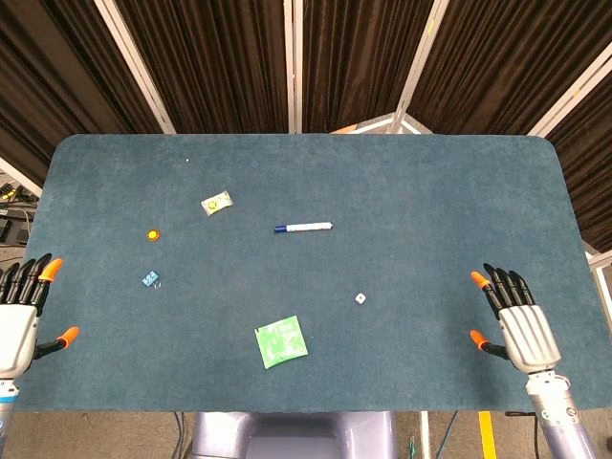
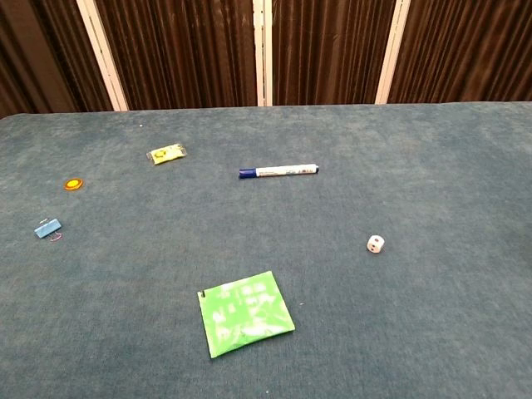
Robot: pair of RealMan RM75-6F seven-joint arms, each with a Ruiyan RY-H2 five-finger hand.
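At opposite table (image 1: 382, 172) edges, left hand (image 1: 19, 320) and right hand (image 1: 521, 325), fingers spread, holding nothing, well apart.

The bench (image 1: 430, 191) is covered in dark teal felt. Near its front edge lies a bright green packet (image 1: 281, 341) printed with small white marks. Toward the middle, the marker (image 1: 303, 227) is white with a blue cap, and the die (image 1: 360, 298) is white with dark pips. Toward the left edge sit a light blue clip (image 1: 150, 278), an orange disc (image 1: 153, 233) with a yellow centre, and a pale yellow-green sachet (image 1: 216, 203). The left hand (image 1: 19, 320) and right hand (image 1: 516, 320) are white-backed, with black fingers (image 1: 502, 287) tipped in orange. The backdrop curtains (image 1: 220, 57) are dark brown between white frame bars (image 1: 139, 67).
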